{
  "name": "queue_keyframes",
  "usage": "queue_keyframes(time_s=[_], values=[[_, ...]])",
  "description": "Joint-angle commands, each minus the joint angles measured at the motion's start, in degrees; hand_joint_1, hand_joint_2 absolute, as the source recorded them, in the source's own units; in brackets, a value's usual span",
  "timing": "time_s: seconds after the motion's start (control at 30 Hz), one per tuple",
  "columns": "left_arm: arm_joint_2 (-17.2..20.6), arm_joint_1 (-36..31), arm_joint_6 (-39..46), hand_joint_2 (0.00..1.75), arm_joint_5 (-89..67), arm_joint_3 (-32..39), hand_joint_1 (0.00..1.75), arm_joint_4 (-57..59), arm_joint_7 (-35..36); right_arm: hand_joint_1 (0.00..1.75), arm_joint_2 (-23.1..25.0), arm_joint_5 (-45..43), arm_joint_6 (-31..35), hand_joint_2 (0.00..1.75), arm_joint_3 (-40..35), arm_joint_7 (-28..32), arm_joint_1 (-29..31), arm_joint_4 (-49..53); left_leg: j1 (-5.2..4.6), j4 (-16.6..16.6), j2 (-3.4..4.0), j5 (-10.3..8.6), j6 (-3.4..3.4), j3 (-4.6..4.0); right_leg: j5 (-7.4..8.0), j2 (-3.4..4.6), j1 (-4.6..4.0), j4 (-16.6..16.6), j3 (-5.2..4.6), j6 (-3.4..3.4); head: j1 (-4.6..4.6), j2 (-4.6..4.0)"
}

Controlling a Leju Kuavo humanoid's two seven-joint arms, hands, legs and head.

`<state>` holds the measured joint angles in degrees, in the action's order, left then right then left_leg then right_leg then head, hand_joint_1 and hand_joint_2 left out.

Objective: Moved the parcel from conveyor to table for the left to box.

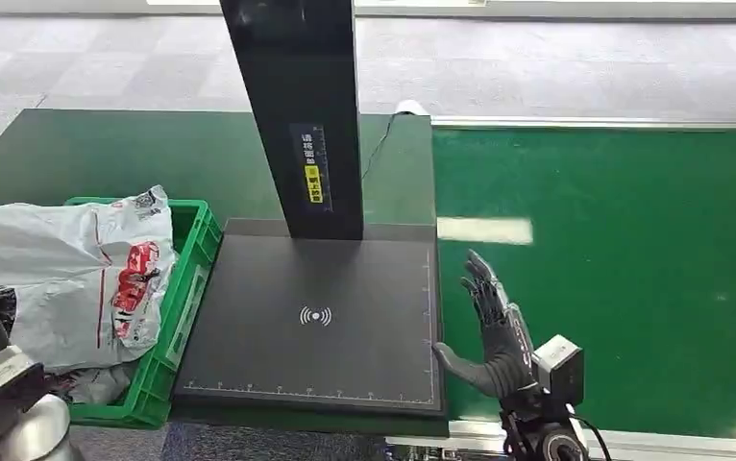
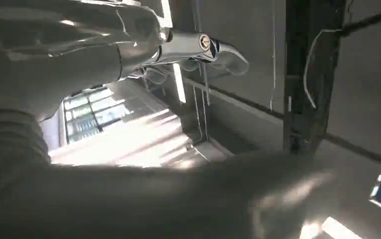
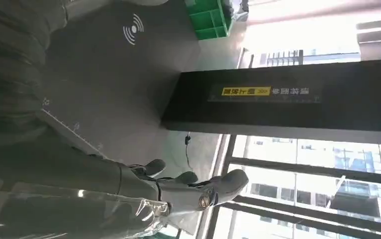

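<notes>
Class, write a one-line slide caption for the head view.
Right hand open beside the empty scanner pad; parcels piled in the green crate.

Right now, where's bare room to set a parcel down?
The dark scan pad is bare between the green crate and the right robot hand. The green conveyor beyond that hand is bare too. The crate is crowded with grey parcels.

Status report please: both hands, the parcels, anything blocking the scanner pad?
Right hand open, empty, at the scanner pad edge. Left hand state unclear. Parcels piled in green crate. Pad bare, conveyor belt bare.
</notes>
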<state>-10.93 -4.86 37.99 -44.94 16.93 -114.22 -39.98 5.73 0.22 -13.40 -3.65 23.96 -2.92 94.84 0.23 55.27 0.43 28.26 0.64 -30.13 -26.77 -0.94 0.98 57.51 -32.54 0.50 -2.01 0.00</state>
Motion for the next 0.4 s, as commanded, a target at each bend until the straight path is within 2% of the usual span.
queue_keyframes(time_s=[0.03, 0.07, 0.1, 0.13, 0.17, 0.27, 0.4], values=[[8.9, 6.9, -10.9, 1.75, 34.6, -31.3, 0.0, 8.9, 0.3, 0.0, -2.2, -1.3, 0.0, 1.75, -1.1, -0.6, 2.9, -3.5, -0.01, -0.1, -0.22, -0.07, -0.02, 0.06, 0.02, -0.15, 0.01, -0.1, 0.11, -0.01, 0.0, 0.0], [6.7, 8.8, -20.1, 1.75, 43.4, -30.5, 0.0, 9.8, 1.9, 0.0, -1.9, -1.0, -0.1, 1.75, -1.1, -0.7, 2.3, -3.3, 0.02, -0.1, -0.24, -0.09, -0.02, 0.03, 0.05, -0.16, -0.02, -0.1, 0.11, -0.03, -0.02, 0.0], [6.4, 9.9, -23.3, 1.75, 43.8, -31.1, 0.0, 10.5, 2.3, 0.0, -1.9, -0.9, -0.1, 1.75, -1.2, -0.8, 2.0, -3.2, 0.0, -0.1, -0.13, -0.06, -0.02, 0.12, 0.04, -0.06, 0.01, -0.1, 0.14, -0.02, 0.0, 0.0], [6.3, 11.3, -32.0, 1.75, 49.6, -30.8, 0.0, 11.5, 5.1, 0.0, -1.9, -0.7, -0.4, 1.75, -1.6, -0.8, 2.0, -3.6, 0.03, -0.2, -0.08, -0.06, -0.02, 0.15, 0.08, 0.02, -0.02, -0.2, 0.18, -0.04, -0.06, 0.0], [5.1, 12.1, -34.1, 1.75, 49.2, -29.3, 0.0, 12.4, 4.0, 0.0, -2.0, -0.5, -0.5, 1.75, -1.7, -0.6, 2.1, -3.9, -0.04, -0.1, -0.02, -0.01, -0.04, 0.18, 0.02, 0.04, 0.05, -0.1, 0.18, 0.0, 0.0, 0.0], [4.7, 12.3, -35.5, 1.75, 48.9, -27.9, 0.0, 12.5, 3.6, 0.0, -1.9, -0.4, -0.5, 1.75, -1.8, -0.5, 2.2, -4.2, 0.04, -0.1, 0.16, 0.01, -0.04, 0.14, 0.09, 0.24, -0.04, -0.2, 0.14, -0.03, -0.02, 0.0], [4.1, 12.1, -36.6, 1.75, 48.7, -26.9, 0.0, 11.9, 4.5, 0.0, -2.0, -0.4, -0.6, 1.75, -1.7, -0.5, 2.2, -4.0, 0.02, -0.1, 0.11, 0.03, -0.02, 0.09, 0.04, 0.13, -0.02, -0.1, 0.06, -0.05, -0.02, 0.0]])
